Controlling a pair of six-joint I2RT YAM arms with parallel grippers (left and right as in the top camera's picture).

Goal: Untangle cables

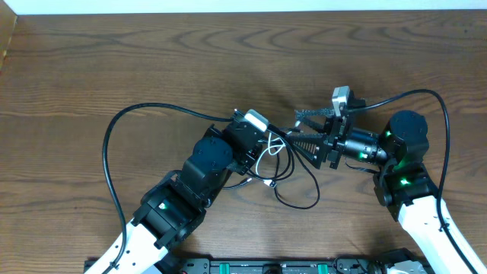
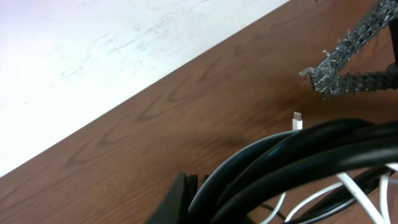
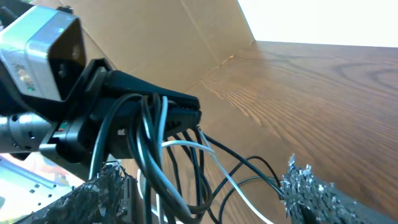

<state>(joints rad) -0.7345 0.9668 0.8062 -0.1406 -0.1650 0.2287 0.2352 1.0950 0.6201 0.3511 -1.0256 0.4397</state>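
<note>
Left tool (image 1: pixel 265 141) sits near the middle of the counter (image 1: pixel 152 61), its fingers pressed together and clamped on the cables (image 1: pixel 278 148), which bunch at its tip just right of centre. To its left the wood lies bare out to a cardboard wall (image 1: pixel 6 38) standing along the counter's left edge; only the left arm's thick lead (image 1: pixel 112 152) sweeps a wide arc over that side. Beyond the tool, the far half of the counter is open wood up to a straight far edge, with a white surface past it. In the right wrist view the clamped fingers (image 3: pixel 183 111) point rightward with black and white strands draped over and under them, dropping toward the wood. A white cord (image 1: pixel 270 156) makes small loops right at the tool, and a black loop (image 1: pixel 298 206) reaches toward the near side, between the two arms. In the left wrist view the black cords (image 2: pixel 292 165) cross close in front of the lens, and a small white plug (image 2: pixel 297 121) stands up just behind them. Right tool (image 1: pixel 306 129) faces the bundle from the right, its two rough-padded fingers spread well apart, one toward the far side and one toward the near side, holding nothing; whether a pad touches a strand I cannot tell. Farther right the wood is bare out to the frame's edge, crossed only by the right arm's lead (image 1: pixel 426 95).
</note>
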